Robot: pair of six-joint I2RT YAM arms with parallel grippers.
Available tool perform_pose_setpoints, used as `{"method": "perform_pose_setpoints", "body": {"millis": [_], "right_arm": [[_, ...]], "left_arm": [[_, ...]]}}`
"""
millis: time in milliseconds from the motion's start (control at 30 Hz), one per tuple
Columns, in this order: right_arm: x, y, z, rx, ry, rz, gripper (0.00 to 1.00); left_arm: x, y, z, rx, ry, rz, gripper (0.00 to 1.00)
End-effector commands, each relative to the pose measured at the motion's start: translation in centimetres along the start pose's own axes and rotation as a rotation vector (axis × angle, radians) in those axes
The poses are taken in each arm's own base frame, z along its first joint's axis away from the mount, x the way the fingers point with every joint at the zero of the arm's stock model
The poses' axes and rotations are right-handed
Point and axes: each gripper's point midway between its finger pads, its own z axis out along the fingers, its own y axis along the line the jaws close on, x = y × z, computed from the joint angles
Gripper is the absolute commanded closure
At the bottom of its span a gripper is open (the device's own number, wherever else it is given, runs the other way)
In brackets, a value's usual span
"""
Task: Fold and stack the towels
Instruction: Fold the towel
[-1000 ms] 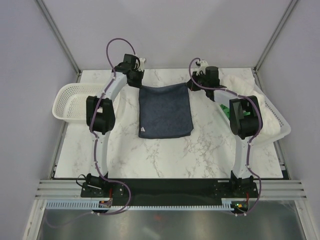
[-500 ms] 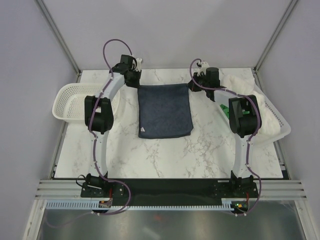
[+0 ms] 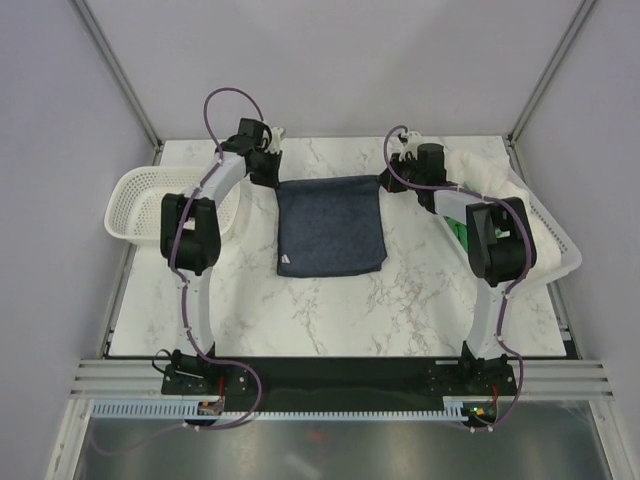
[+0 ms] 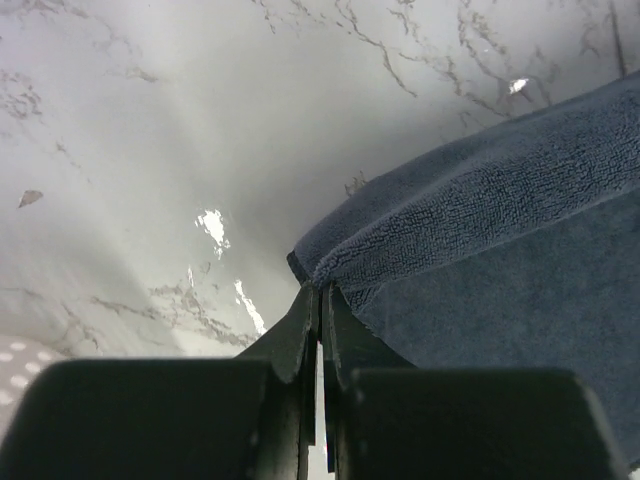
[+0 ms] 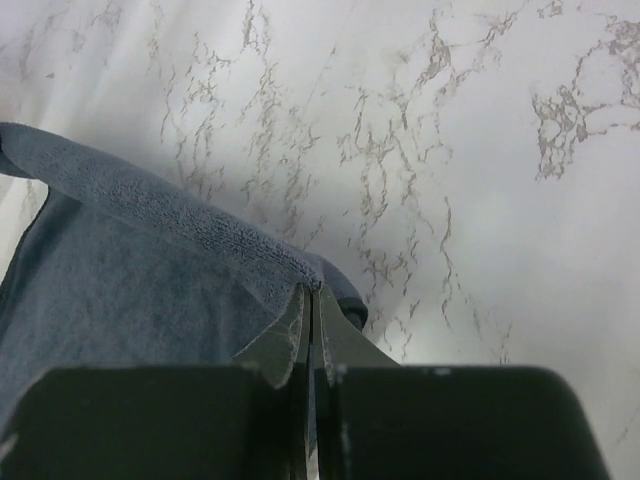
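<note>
A dark navy towel (image 3: 331,228) lies spread on the marble table (image 3: 400,300), its far edge lifted. My left gripper (image 3: 272,176) is shut on the far left corner of the navy towel (image 4: 480,190); the pinch shows at the left gripper's tips (image 4: 320,288). At the far right corner my right gripper (image 3: 384,180) is shut on the same navy towel (image 5: 130,250), its tips (image 5: 312,290) pressed together on the cloth. A white towel (image 3: 500,190) and a bit of a green towel (image 3: 459,230) lie in the right basket.
A white perforated basket (image 3: 140,205) stands at the table's left edge. A second white basket (image 3: 556,245) at the right edge holds the other towels. Grey walls and metal frame posts close in the table on three sides.
Both grippers have moved slightly toward the front, drawing the navy towel's far edge taut and wider. The near part of the towel stays on the table.
</note>
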Motion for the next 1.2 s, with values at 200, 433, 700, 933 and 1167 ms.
{"method": "perform_pose_setpoints", "body": {"millis": [200,433,700,933,1167], "right_arm": [[-2.5,3.5,-5.4,-0.053,-0.090,-0.031,1.00],[0.9,4.9,-7.7,-0.057,-0.046,-0.008,1.00],[2.2,6.9,-10.8,-0.070,-0.029,-0.031,1.00],[2.4,8.1,-13.1,-0.069,-0.035,-0.034,1.00],[5.5,8.6,-14.2,-0.066,0.004,0.003,1.00]], "left_arm": [[-2.5,-3.3,-7.1,0.008,-0.147,0.068,0.98],[2.5,-4.7,-7.8,-0.006,-0.071,0.058,0.98],[4.9,-6.7,-10.6,-0.005,-0.103,0.074,0.98],[5.7,-8.8,-12.7,0.023,-0.131,0.111,0.98],[8.9,-8.6,-12.5,-0.035,-0.083,0.056,0.98]]}}
